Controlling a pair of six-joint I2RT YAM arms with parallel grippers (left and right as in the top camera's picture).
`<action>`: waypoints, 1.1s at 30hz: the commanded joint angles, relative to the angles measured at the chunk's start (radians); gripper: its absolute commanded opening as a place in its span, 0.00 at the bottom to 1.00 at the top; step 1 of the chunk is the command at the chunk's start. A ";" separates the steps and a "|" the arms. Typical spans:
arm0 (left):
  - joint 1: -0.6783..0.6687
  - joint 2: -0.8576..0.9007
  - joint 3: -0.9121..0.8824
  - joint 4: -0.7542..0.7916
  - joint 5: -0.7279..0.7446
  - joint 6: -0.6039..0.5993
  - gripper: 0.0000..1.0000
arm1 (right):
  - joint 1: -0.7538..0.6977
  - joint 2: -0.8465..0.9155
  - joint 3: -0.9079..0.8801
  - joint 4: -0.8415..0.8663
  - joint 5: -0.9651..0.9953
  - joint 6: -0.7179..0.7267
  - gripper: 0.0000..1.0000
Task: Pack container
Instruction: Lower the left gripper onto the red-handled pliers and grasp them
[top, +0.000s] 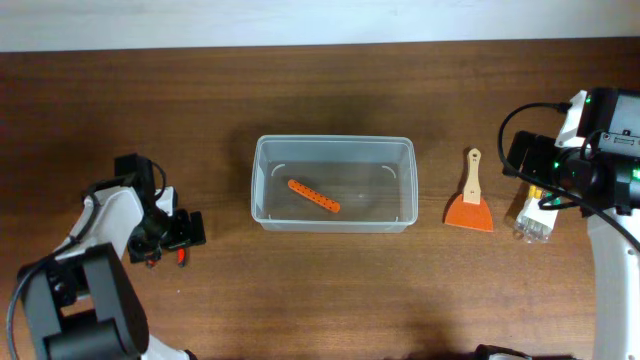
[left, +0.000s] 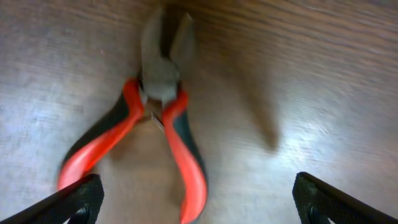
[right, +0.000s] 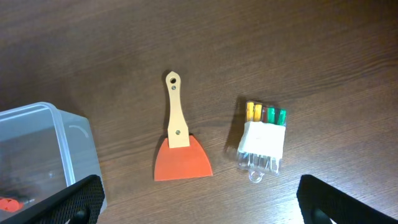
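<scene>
- If clipped on rim during a drop, could skid: clear rectangular plastic container (top: 333, 141), mid-table between arms, rounded corners, one orange perforated strip (top: 313, 196) inside.
- Wide, empty fingers on right gripper (right: 199, 200), near orange wooden-handled scraper (right: 177, 149).
- Wide, empty fingers on left gripper (left: 199, 202), over red-and-black-handled pliers (left: 163, 93); could swing if pinched off-centre.

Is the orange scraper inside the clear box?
No, the orange scraper lies on the table beside the container, outside it.
</scene>
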 joint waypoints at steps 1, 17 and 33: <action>0.006 0.026 -0.003 0.017 -0.031 -0.010 0.99 | -0.003 0.001 0.011 0.003 -0.002 0.008 0.99; -0.074 0.027 -0.003 0.091 -0.074 0.028 0.93 | -0.003 0.001 0.011 0.006 -0.002 0.008 0.99; -0.136 0.027 -0.003 0.078 -0.088 0.028 0.85 | -0.003 0.001 0.011 -0.016 -0.002 0.008 0.99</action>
